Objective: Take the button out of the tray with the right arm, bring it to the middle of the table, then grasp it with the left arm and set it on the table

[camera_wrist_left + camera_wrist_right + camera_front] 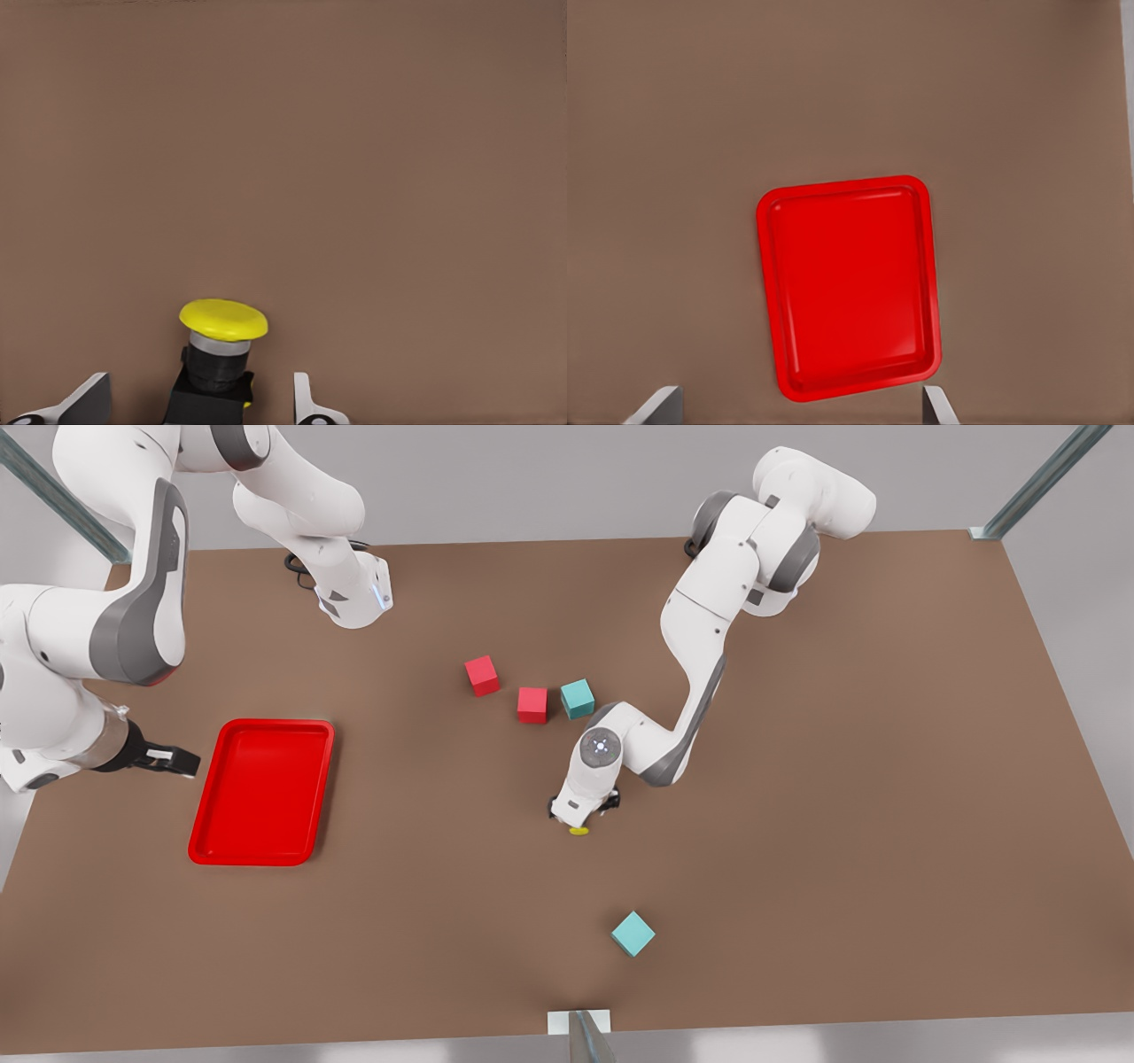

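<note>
Two arms here, and the left gripper (582, 812) is low over the middle of the table (797, 797) with the button (578, 831) right under it. In the left wrist view the button (221, 350) sits between the fingertips (310, 403), tilted a bit, with a clear gap on each side, so the grip looks let go rather than clamped. I can't tell if the black body is fully resting on the table.

The right gripper (173, 760) waits at the front view's left, just beside the tray (262, 791), fingers apart and holding nothing. The tray (849, 288) is bare.

What could go wrong: if the button is leaning, it may tip over or roll on its round cap once the arm lifts, or a finger could clip it on the way up.

Hard to see: the left wrist blocks the button body in the front view, only a yellow sliver shows. Two red cubes (507, 689) and a teal cube (577, 699) sit just behind, another teal cube (633, 934) nearer.
</note>
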Tool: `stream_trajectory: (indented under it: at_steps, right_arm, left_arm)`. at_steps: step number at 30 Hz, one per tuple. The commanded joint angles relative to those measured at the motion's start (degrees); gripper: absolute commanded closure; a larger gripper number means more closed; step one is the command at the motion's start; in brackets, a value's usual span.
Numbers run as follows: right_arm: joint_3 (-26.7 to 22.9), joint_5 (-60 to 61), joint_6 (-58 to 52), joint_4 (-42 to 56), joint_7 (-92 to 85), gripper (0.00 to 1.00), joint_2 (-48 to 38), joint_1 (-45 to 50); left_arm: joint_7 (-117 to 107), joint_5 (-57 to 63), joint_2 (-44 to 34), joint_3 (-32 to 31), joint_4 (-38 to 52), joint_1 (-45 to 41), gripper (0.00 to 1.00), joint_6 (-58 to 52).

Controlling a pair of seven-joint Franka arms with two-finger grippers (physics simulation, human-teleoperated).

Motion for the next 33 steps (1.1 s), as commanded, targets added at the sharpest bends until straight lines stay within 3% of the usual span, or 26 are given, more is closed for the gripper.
stream_trajectory:
  at_steps: [1,7,10,14,18,23,33]
  right_arm:
    - [0.1,0.0,-0.8,-0.1,-5.5,0.00,0.0,0.2]
    - [0.2,0.0,-3.8,0.1,-5.3,0.00,0.3,0.0]
    - [0.2,0.0,-3.8,0.1,-5.3,0.00,0.3,0.1]
    - [0.2,0.0,-3.8,0.1,-5.3,0.00,0.3,0.0]
    - [0.2,0.0,-3.8,0.1,-5.2,0.00,0.4,0.0]
    - [0.2,0.0,-3.8,0.1,-5.2,0.00,0.5,-0.1]
    - [0.2,0.0,-3.8,0.2,-5.1,0.00,0.7,-0.2]
  left_arm:
    - [17.2,0.6,0.2,0.0,0.1,0.0,0.00,-0.2]
    - [17.0,3.7,0.6,0.0,0.1,-0.1,0.00,-0.4]
    - [16.9,3.7,0.6,0.0,0.7,-0.1,0.08,-0.7]
    - [16.9,3.7,0.7,0.0,1.5,0.0,0.09,-1.4]
    - [16.7,3.6,0.6,0.0,1.7,0.0,0.28,-2.3]
    - [15.8,3.4,1.1,0.0,1.7,0.0,0.43,-2.4]
    - [14.6,3.3,1.4,0.0,3.9,0.1,0.47,-9.2]
